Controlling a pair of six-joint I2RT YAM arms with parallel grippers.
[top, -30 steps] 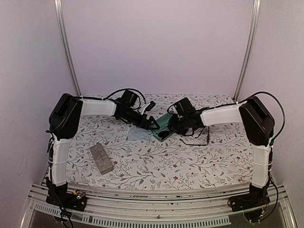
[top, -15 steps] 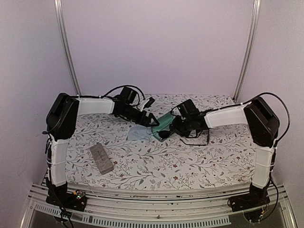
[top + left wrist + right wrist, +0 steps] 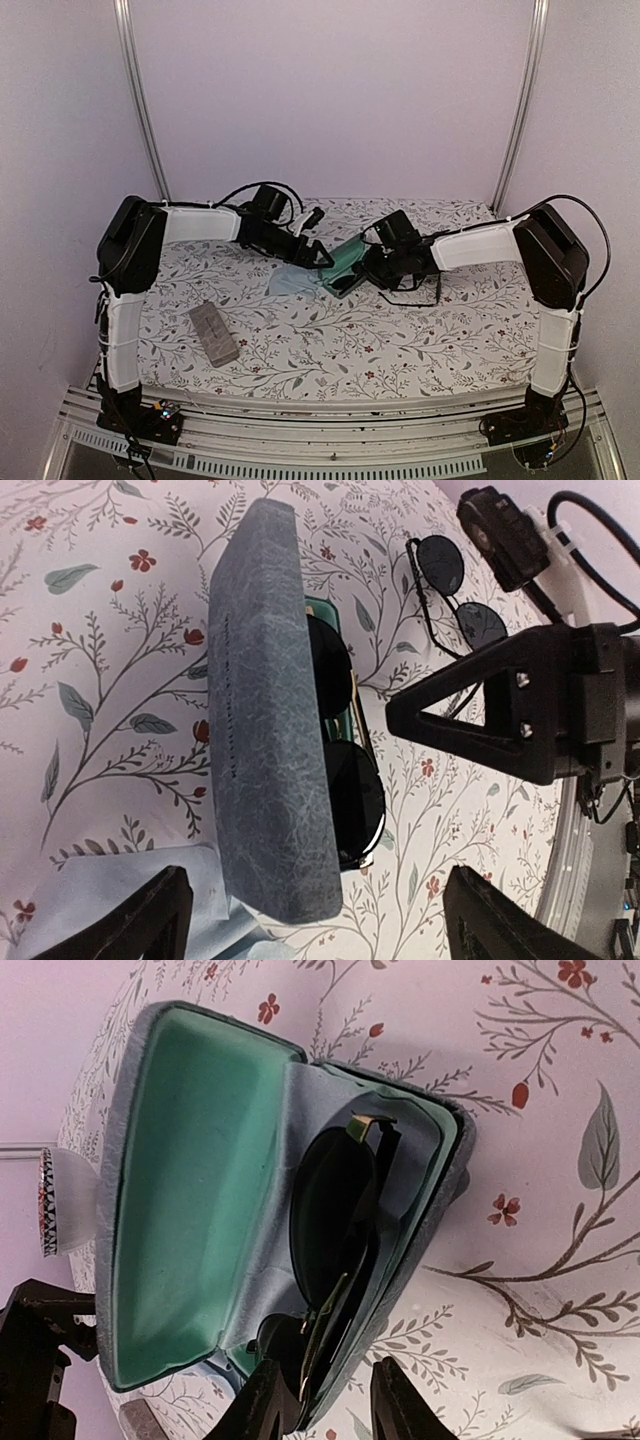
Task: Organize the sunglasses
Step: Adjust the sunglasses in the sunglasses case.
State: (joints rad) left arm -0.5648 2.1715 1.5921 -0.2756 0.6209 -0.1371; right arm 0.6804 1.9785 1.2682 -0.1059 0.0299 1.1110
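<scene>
In the top view, the right gripper is parting its jaws a little wider than a second ago while hanging at the 4 o'clock end of the open oblong blue-grey fabric case. The left gripper is backing slightly toward 11 o'clock, its jaws spread wide and holding nothing. The square light blue cloth is lying at the case's 9 o'clock, and the closed oblong tan-grey case is resting well apart toward 8 o'clock on the flower-printed tablecloth. In the left wrist view, the raised lid is standing between the wide fingers, neither visibly touching it. The folded thin black wire-framed sunglasses with large dark lenses are lying in the case just at the lid's 3 o'clock, and the second slim black wire-framed pair is waiting on the tablecloth toward 1 o'clock. In the right wrist view, the jaws are standing partly open either side of the folded frame's near end at 6 o'clock; whether a pad is touching it I cannot tell. The loosening is suggesting that the first pair is being released into its case, leaving the lid to shut and the second pair not yet housed.
</scene>
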